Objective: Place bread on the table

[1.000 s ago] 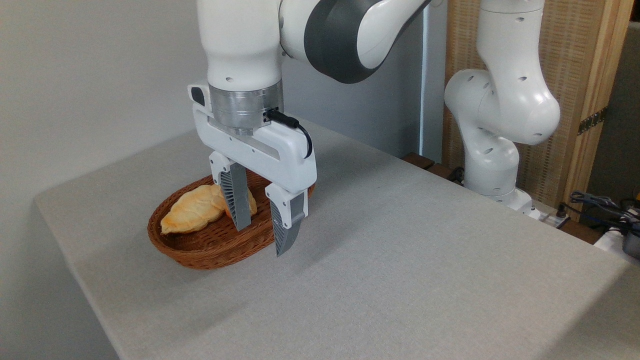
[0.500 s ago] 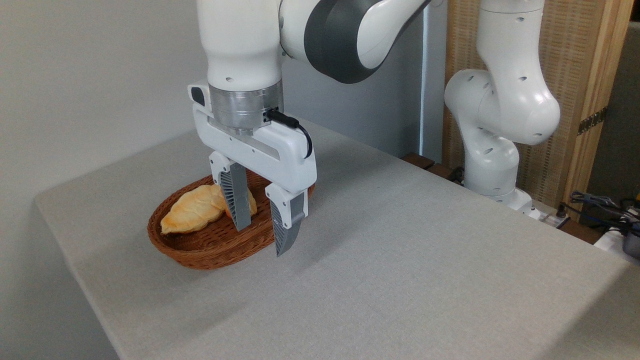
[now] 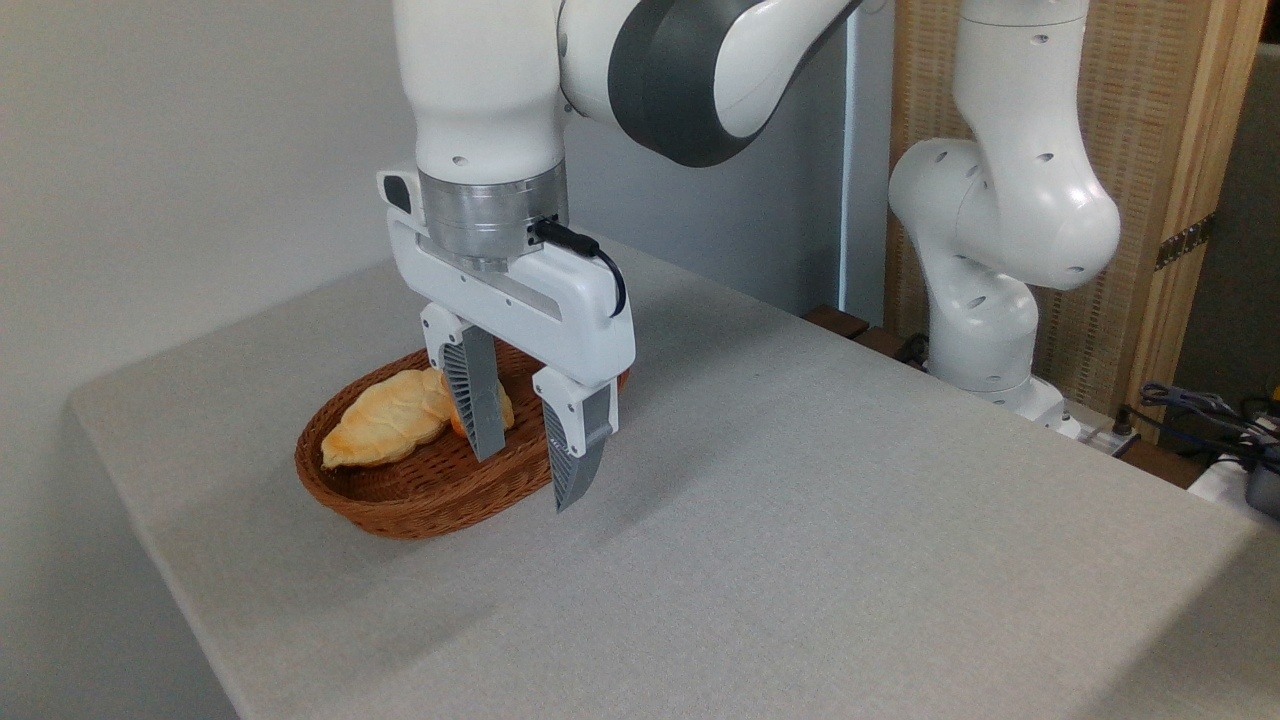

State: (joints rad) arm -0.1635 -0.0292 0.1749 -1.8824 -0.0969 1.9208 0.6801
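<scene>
Since the earlier frames almost nothing has shifted: the gripper (image 3: 525,478) has stayed where it was, and it still hangs over the right end of the wicker basket (image 3: 400,510), with nothing in the basket disturbed.

Its jaws stand wide and empty, one finger inside the basket outline, the other over the rim at about 4 o'clock from the basket's centre. The bread (image 3: 505,408), a small orange-crusted bun, sits in the basket at roughly 2 o'clock, mostly hidden behind the rear finger, so only slivers of crust show. It lies touching or just beside the croissant-shaped loaf (image 3: 385,428), which fills the 9 o'clock half.

Still to come is the descent for the grasp. To do it well, the fingers should straddle the bun alone, so the front finger needs to come inside the rim rather than land on it, and the rear finger should slip between bun and loaf without nudging the loaf. Close gently, since soft crust will dent.

Counted: one bun, one long loaf, one basket, one table (image 3: 800,520), two arms, one gripper in view.
</scene>
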